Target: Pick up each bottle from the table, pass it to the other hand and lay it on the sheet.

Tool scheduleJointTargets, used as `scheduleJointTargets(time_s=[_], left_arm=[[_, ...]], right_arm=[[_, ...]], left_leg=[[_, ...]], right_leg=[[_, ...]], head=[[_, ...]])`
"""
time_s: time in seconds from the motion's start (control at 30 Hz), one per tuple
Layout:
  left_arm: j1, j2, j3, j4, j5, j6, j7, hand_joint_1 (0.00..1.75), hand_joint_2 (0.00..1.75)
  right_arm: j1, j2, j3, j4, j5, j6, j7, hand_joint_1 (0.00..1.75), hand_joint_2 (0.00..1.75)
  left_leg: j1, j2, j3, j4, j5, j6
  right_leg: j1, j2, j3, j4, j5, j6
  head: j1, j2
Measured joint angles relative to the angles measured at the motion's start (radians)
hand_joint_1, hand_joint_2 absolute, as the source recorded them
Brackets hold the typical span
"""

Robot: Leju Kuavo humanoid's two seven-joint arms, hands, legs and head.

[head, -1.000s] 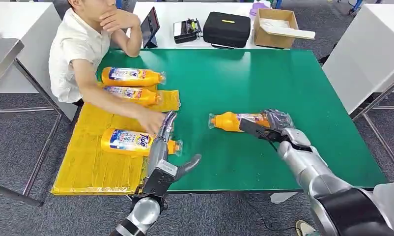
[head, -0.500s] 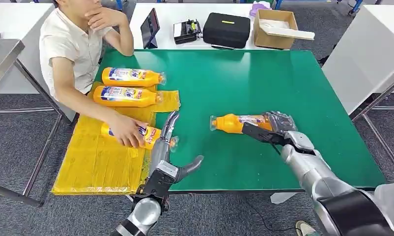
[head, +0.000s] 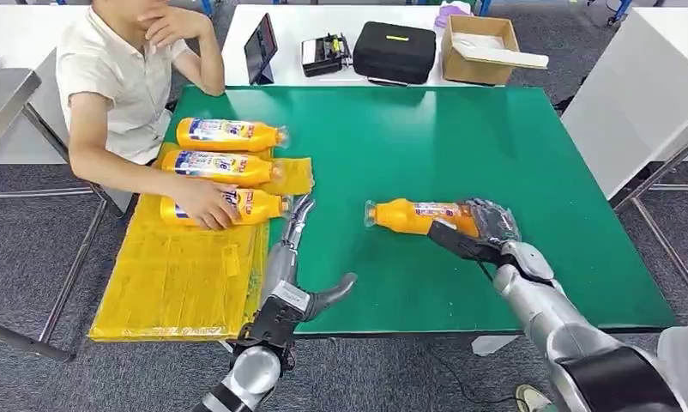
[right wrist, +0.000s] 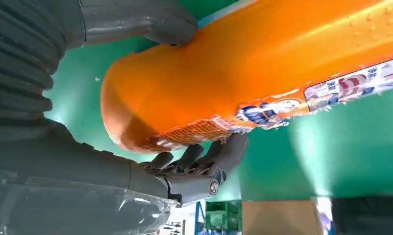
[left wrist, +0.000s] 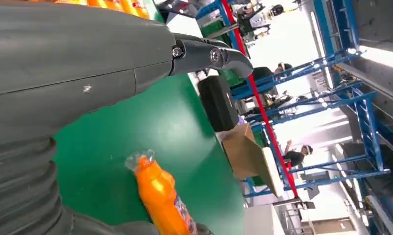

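Green table [head: 495, 146], yellow sheet [head: 169, 283] at robot's left w/ three bottles. Fourth bottle [head: 413, 215] lies mid-table, long axis across, cap toward left hand [head: 299, 275], which is empty, fingers spread. Right hand [head: 482, 227] wraps its base, so nearer.

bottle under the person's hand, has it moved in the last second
Yes. The bottle under the person's hand has been slid up the yellow sheet, away from the table's near edge, and now lies just below the other two bottles.

Silver arms [head: 546, 313] — dark fingers [head: 298, 219]
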Motion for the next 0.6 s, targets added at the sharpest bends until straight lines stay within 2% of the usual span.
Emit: scheduleJointTargets(time_s=[0.27,0.57,0.6], left_arm=[[0.009,0.001,0.003,-0.024,0.004,0.009,-0.006,0.0,1.75],[0.015,0.003,0.004,-0.03,0.008,0.014,-0.014,0.0,1.75],[0.015,0.003,0.004,-0.03,0.01,0.014,-0.014,0.0,1.75]], right_arm=[[0.079,0.007,-0.042,-0.134,0.011,-0.135,-0.034,1.75,1.75],[0.092,0.006,-0.057,-0.217,0.071,-0.174,-0.011,1.75,1.75],[0.092,0.006,-0.057,-0.219,0.08,-0.179,-0.008,1.55,1.75]], left_leg=[[0.0,0.0,-0.006,0.0,0.0,0.0],[0.0,0.0,-0.009,0.0,0.0,0.0],[0.0,0.0,-0.009,0.0,0.0,0.0]], right_leg=[[0.0,0.0,-0.006,0.001,0.0,0.0],[0.0,0.0,-0.009,0.0,0.0,0.0],[0.0,0.0,-0.009,0.0,0.0,0.0]], head=[[0.0,0.0],[0.0,0.0],[0.0,0.0]])
